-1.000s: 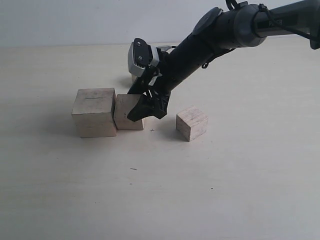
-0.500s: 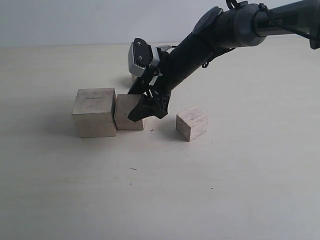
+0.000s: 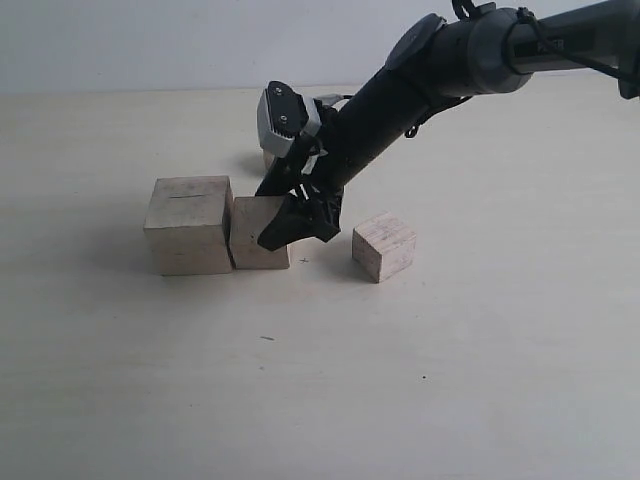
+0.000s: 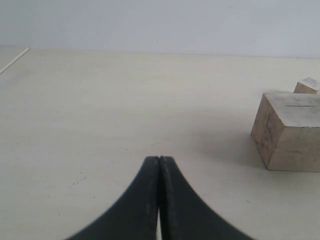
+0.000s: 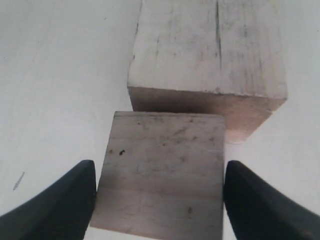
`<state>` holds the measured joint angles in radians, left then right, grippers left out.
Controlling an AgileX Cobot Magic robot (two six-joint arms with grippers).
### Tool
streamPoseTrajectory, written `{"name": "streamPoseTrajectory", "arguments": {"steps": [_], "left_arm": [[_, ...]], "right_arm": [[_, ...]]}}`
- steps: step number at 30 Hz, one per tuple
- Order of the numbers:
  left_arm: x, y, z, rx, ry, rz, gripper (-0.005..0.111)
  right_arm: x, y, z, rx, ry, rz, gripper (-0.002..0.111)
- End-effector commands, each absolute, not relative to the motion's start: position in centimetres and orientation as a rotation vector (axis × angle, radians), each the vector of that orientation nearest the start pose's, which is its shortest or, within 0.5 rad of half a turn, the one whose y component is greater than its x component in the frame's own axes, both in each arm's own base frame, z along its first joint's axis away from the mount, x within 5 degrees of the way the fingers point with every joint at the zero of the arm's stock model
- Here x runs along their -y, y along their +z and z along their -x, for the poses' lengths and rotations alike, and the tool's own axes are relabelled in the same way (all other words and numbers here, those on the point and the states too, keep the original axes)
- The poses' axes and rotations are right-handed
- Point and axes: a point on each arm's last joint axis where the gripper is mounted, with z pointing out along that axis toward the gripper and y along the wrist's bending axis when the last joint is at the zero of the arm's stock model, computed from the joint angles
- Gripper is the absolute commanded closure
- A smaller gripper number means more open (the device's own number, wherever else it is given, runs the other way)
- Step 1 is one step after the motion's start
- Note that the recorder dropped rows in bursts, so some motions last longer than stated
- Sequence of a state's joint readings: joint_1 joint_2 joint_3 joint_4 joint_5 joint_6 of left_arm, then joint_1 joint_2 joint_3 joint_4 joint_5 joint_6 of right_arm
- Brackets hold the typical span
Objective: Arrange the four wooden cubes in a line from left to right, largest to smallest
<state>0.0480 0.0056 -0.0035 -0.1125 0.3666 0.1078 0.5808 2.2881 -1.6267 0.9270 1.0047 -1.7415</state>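
Note:
The largest cube (image 3: 188,225), with a thin slit on top, stands on the table at the left; it also shows as the largest cube (image 5: 207,50) and the largest cube (image 4: 290,132). The second-largest cube (image 3: 250,240) sits right next to it, between the fingers of my right gripper (image 3: 285,232). In the right wrist view both fingers press that cube's (image 5: 160,175) sides, the right gripper (image 5: 159,170) shut on it. A smaller cube (image 3: 384,246) lies apart to the right. The smallest cube (image 3: 267,157) peeks out behind the arm. My left gripper (image 4: 159,159) is shut and holds nothing.
The pale table (image 3: 450,380) stretches wide in front of and to the right of the cubes. My right arm (image 3: 400,95) slants down from the upper right across the back. A thin white strip (image 4: 15,59) lies far off in the left wrist view.
The right gripper and the second-largest cube have sunk slightly and shifted a touch to the right beside the largest cube. The other cubes have not moved.

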Motion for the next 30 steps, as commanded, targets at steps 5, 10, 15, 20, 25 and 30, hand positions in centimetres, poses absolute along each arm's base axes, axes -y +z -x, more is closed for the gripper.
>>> {"name": "streamPoseTrajectory", "arguments": {"steps": [5, 10, 15, 20, 25, 30], "left_arm": [[0.1, 18.1, -5.3, -1.836, -0.007, 0.021, 0.107], [0.1, 18.1, -5.3, -1.836, -0.007, 0.021, 0.107], [0.1, 18.1, -5.3, -1.836, -0.007, 0.021, 0.107], [0.1, 18.1, -5.3, -1.836, -0.007, 0.021, 0.107], [0.1, 18.1, -5.3, -1.836, -0.007, 0.021, 0.107], [0.1, 18.1, -5.3, -1.836, -0.007, 0.021, 0.107]], "right_arm": [[-30.3, 10.9, -34.8, -1.675, 0.888, 1.959, 0.022], [-30.2, 11.3, -35.0, -1.670, 0.857, 1.959, 0.016], [-29.9, 14.7, -35.0, -1.621, 0.807, 1.951, 0.016], [-29.4, 17.7, -34.7, -1.697, 0.777, 1.904, 0.016], [-27.7, 18.5, -34.2, -2.129, 0.676, 1.801, 0.017], [-27.8, 17.9, -32.7, -2.362, 0.726, 1.784, 0.026]]}}
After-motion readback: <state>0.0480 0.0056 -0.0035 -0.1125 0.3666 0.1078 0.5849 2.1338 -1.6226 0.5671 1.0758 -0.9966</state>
